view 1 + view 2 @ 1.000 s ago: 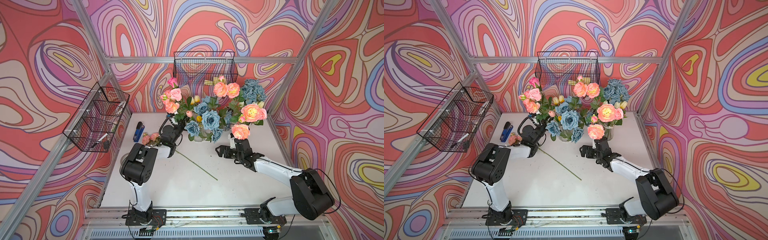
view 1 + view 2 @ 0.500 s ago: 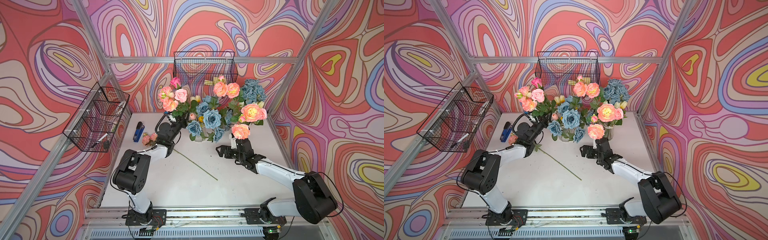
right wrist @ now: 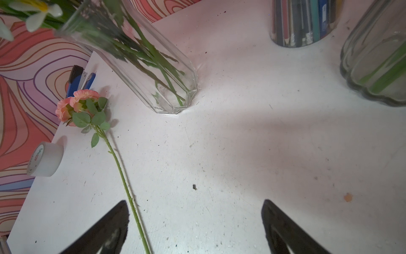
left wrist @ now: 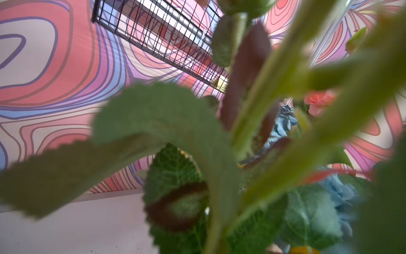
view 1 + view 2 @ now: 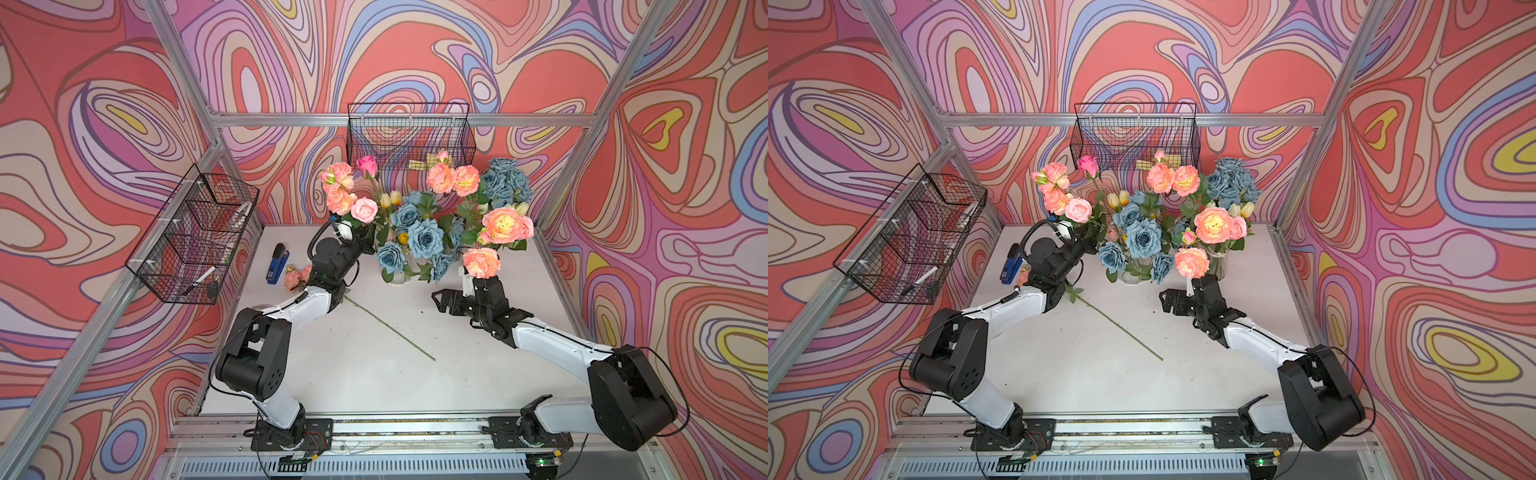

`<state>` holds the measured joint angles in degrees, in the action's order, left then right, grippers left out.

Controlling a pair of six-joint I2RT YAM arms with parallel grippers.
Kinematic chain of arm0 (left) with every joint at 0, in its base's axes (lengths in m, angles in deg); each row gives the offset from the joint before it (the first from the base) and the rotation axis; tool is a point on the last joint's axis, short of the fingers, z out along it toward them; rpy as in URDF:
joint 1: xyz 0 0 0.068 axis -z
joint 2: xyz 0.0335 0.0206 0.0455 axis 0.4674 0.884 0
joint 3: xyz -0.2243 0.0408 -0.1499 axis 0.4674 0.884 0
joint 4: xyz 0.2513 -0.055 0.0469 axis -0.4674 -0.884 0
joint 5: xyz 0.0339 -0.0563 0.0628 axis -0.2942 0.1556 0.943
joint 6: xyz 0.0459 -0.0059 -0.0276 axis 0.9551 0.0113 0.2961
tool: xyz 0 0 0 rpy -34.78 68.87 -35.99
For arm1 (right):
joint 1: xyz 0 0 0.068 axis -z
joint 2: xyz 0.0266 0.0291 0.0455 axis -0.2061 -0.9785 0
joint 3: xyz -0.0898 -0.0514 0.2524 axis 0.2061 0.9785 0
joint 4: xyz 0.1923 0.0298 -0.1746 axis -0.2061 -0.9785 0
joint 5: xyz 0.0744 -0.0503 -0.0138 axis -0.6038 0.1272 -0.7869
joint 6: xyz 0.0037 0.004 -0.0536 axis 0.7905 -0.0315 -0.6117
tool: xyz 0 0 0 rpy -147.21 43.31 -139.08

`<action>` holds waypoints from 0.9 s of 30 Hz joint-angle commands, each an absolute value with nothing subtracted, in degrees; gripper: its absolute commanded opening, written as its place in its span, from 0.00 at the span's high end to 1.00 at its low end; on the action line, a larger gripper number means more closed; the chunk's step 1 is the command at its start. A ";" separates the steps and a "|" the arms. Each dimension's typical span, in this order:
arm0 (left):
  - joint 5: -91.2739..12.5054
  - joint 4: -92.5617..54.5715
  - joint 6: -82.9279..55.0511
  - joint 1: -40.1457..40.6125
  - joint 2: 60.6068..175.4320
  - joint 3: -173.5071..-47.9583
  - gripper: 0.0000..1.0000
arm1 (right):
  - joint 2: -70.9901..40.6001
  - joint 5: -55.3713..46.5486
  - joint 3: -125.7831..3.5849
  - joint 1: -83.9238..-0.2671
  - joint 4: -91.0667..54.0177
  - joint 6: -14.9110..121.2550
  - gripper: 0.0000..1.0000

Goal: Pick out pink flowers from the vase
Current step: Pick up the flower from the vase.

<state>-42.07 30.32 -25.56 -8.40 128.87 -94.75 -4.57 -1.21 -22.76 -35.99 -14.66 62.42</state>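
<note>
Swirling red, pink, lilac and blue patterned walls (image 5: 104, 124) enclose the cell on three sides, braced by a bare aluminium frame (image 5: 282, 119). A black wire basket (image 5: 409, 133) hangs on the back wall, and a compartmented black wire basket (image 5: 191, 241) hangs on a side wall. The scuffed, speckled white surface (image 5: 374, 386) lies evenly lit, bordered in front by a metal rail (image 5: 415, 426).

L arm (image 5: 300, 305) & R arm (image 5: 552, 341): white links, blk round joints, thin blk cables.

Two wire baskets (image 5: 195, 237), two vases (image 3: 153, 72), one stapler (image 5: 277, 264), one tape roll (image 3: 45, 159), one pencil jar (image 3: 303, 24)
</note>
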 commanded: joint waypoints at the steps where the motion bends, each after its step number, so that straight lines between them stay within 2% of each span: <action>1: -43.08 26.41 -24.75 -8.18 126.65 -98.99 0.90 | -3.36 -1.26 -21.60 -36.18 -13.28 61.74 0.04; 3: -43.26 22.44 -24.25 -7.92 126.79 -101.12 0.81 | -3.35 -1.36 -21.53 -36.17 -13.07 61.78 0.04; 5: -42.88 21.59 -23.63 -7.88 126.50 -101.32 0.81 | -3.20 -1.46 -21.59 -36.24 -12.81 61.75 0.04; 9: -38.60 21.46 -22.37 -8.00 124.69 -100.45 0.88 | -2.78 -1.27 -21.26 -36.21 -12.54 61.78 0.04; 15: -38.76 16.55 -20.79 -7.96 122.99 -103.83 1.00 | -2.10 -1.12 -20.38 -36.20 -11.84 61.98 0.04; 27: -39.10 4.27 -17.55 -8.09 121.30 -115.74 1.00 | -0.58 -2.45 -20.38 -36.22 -9.55 59.92 0.04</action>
